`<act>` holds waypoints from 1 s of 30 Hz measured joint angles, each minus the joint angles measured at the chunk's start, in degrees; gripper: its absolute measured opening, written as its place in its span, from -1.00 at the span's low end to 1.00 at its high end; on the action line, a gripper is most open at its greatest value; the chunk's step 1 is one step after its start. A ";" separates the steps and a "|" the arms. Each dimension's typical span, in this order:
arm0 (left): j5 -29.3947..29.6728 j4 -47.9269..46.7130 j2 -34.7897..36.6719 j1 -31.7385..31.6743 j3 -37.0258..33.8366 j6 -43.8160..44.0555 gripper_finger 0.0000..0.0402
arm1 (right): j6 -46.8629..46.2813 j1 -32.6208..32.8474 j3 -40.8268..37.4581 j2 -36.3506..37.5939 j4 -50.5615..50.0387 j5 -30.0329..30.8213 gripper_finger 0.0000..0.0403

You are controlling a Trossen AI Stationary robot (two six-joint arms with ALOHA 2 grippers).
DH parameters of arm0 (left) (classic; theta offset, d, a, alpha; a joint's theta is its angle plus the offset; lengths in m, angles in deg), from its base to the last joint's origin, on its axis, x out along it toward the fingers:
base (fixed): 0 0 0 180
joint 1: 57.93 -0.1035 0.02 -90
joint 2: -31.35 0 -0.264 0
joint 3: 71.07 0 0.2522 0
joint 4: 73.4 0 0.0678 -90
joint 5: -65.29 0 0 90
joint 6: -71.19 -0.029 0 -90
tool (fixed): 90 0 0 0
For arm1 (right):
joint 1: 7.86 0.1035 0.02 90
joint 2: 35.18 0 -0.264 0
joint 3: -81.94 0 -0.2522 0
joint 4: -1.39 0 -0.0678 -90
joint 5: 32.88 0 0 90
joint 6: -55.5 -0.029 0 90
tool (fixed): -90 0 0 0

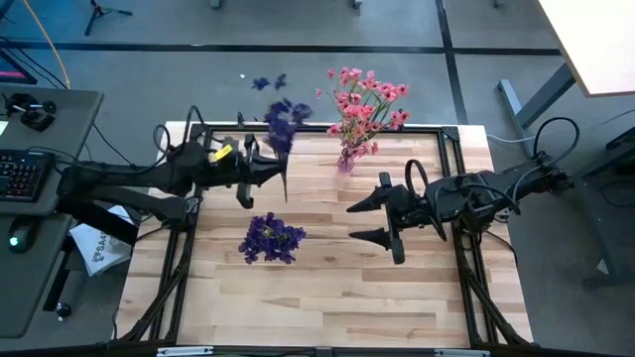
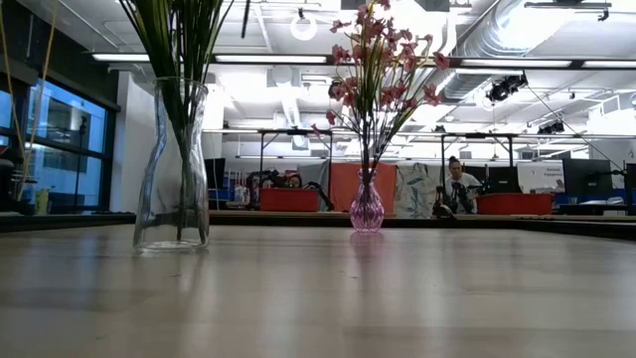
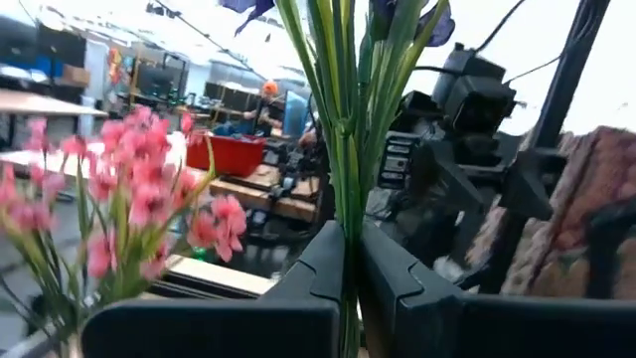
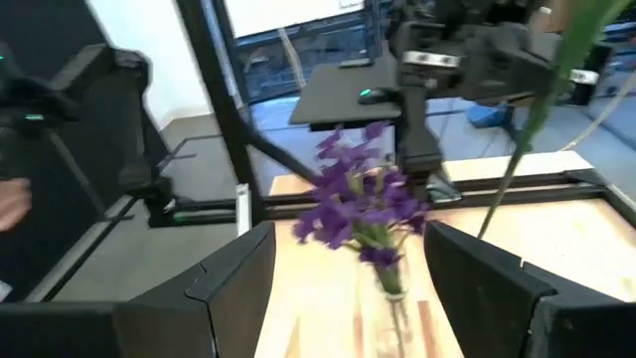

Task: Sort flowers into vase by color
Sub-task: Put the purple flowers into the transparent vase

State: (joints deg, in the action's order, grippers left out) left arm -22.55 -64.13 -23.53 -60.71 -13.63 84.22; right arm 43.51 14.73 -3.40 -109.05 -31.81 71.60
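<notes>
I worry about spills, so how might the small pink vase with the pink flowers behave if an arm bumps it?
The small pink vase is narrow-based and its pink flowers spread tall and wide above it, so it looks top-heavy and apt to tip. It looks like glass, so probably fragile and smooth. Its rounded body might roll once it is down.

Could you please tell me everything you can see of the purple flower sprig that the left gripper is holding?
The purple sprig is an artificial-looking bunch of thin green stems topped with deep purple blossoms. The left gripper is shut on the stems, which pass up between its dark fingers in the left wrist view. From above, the sprig is held over the table's far side, between the clear vase of purple flowers and the pink vase, touching neither.
</notes>
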 joint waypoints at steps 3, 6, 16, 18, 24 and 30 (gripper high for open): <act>-1.32 5.80 2.52 -1.20 -6.32 4.27 -1.00 | -0.30 0.70 0.00 0.00 -0.05 -1.07 0.26; -1.96 11.91 4.10 -1.39 -12.64 6.41 -1.00 | -1.88 1.21 0.00 0.00 -0.04 -1.07 0.26; -7.73 28.21 3.60 -1.34 -26.30 9.25 -1.00 | -9.47 1.44 0.00 0.00 1.87 5.29 0.26; -8.54 28.33 3.42 -1.34 -27.36 9.00 -1.00 | -10.05 1.44 0.00 0.00 2.96 7.83 0.26; -17.20 33.39 3.46 -1.34 -28.29 12.96 -1.00 | -10.66 1.42 0.00 0.00 5.28 12.72 0.26; -18.44 33.66 3.40 -1.26 -28.33 13.41 -1.00 | -11.54 1.42 0.00 0.00 5.36 13.56 0.26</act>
State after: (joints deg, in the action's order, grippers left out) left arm -40.99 -30.47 -20.13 -61.97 -41.96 97.64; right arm 31.97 16.15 -3.40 -109.05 -26.46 85.15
